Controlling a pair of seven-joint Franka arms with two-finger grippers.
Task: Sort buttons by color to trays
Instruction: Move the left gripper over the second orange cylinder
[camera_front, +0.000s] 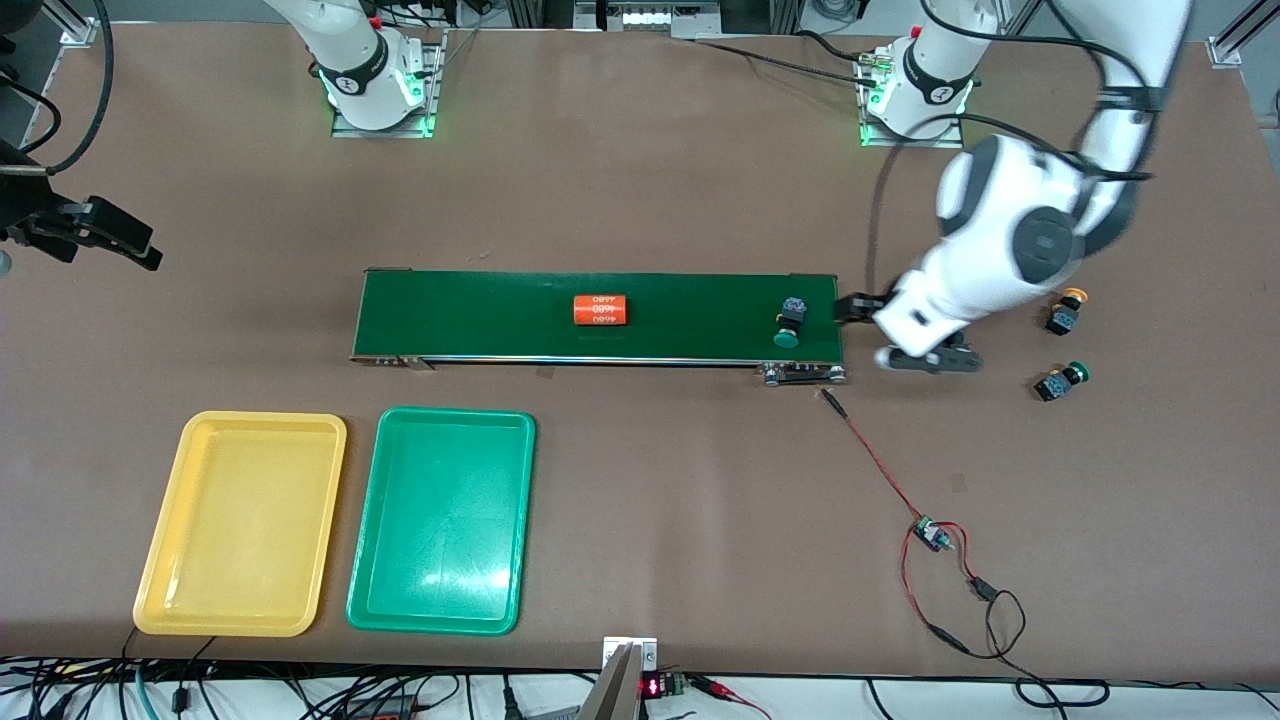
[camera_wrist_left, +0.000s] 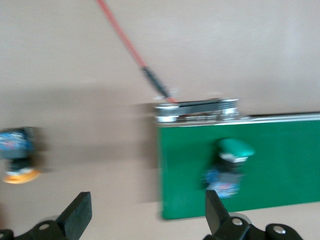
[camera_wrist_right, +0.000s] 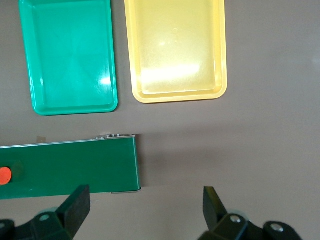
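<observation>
1. Nearest the front camera you have the two trays side by side on the desk (camera_front: 640, 180), toward the right arm's end: the yellow tray (camera_front: 155, 590) at the outer end, the green tray (camera_front: 365, 610) just beside it. Both hold nothing.
2. Toward the left arm's end, a red-and-black wire (camera_front: 880, 465) runs from the belt's corner to a small circuit board (camera_front: 932, 535) near the desk's front edge.
3. Farther back, a green-capped button (camera_front: 1060, 382) lies on its side on the bare desk at the left arm's end.
4. A yellow-capped button (camera_front: 1066, 312) lies a bit farther from the camera than that one, also on the desk, apart from it.
5. The left pincer (camera_front: 925, 358) hangs well above the desk just off the end of the conveyor belt (camera_front: 480, 315), between the belt and those two loose buttons. Its fingers (camera_wrist_left: 77, 215) are spread wide, holding nothing.
6. On the belt, near the left arm's end, a second green-capped button (camera_front: 790, 322) lies with its cap toward the front camera.
7. Mid-belt you see an orange cylinder (camera_front: 600, 310) with white print, lying on its side.
8. The right pincer (camera_front: 95, 235) waits up over the desk's edge at the right arm's end, fingers (camera_wrist_right: 75, 207) wide apart, nothing held.
9. You only get three buttons in view.
</observation>
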